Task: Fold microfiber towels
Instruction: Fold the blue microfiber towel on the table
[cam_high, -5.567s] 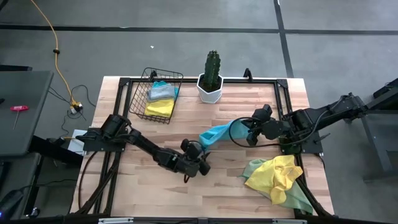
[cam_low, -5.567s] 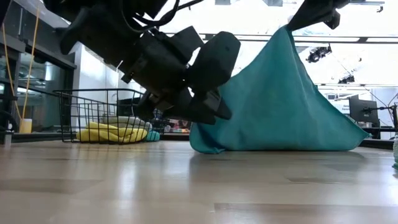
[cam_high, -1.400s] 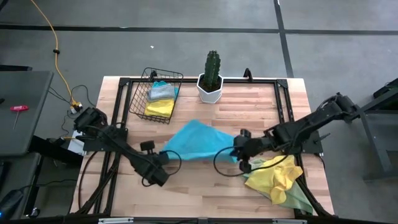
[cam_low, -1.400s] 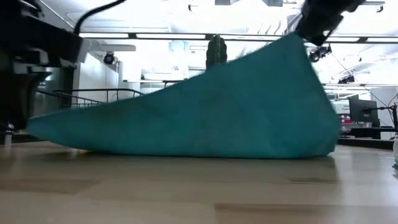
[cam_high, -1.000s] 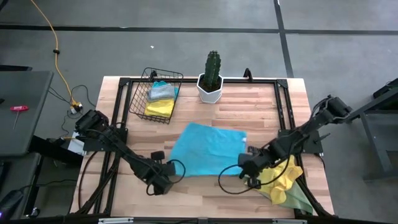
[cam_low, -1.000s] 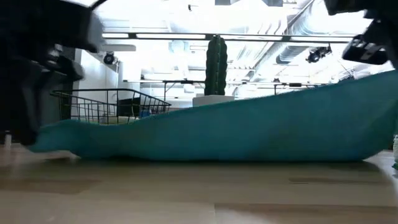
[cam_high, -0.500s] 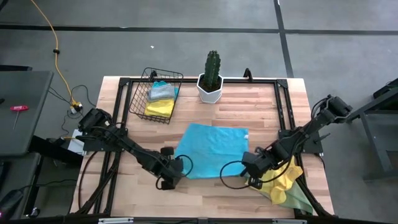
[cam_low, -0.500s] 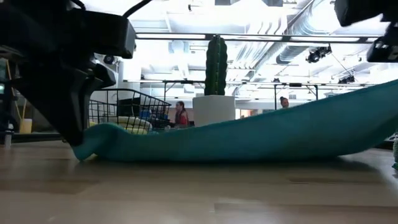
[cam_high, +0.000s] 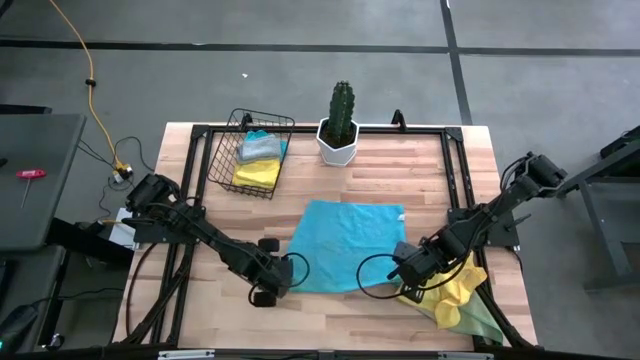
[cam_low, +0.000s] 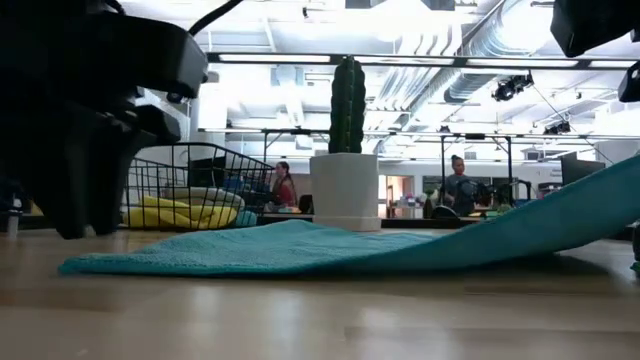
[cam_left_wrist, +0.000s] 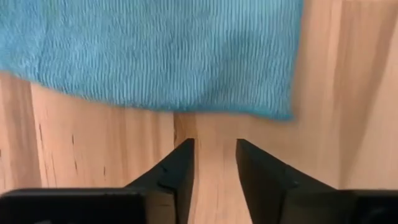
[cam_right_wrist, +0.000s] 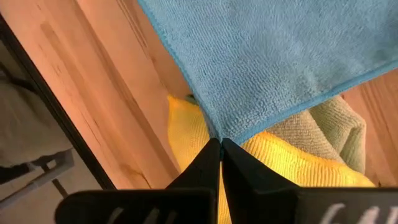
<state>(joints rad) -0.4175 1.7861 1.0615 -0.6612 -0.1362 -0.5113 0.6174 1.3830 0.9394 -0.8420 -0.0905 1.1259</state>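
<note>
The left gripper (cam_left_wrist: 212, 163) is standing parted just off the turquoise towel (cam_high: 345, 245), freeing that corner to lie flat; the right gripper (cam_right_wrist: 220, 151) is pinching the opposite near corner to keep the cloth spread.

The wooden table (cam_high: 330, 305) carries a spread turquoise towel (cam_high: 345, 240), a yellow-and-green towel heap (cam_high: 455, 290), a wire basket (cam_high: 250, 155) and a potted cactus (cam_high: 340, 125).

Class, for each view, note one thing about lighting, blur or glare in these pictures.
Low view: bright ceiling backlight leaves the left gripper a dark silhouette. Left wrist view: the turquoise towel's near edge is soft. High view: even light, faint shadows. Right wrist view: towel weave crisp.
</note>
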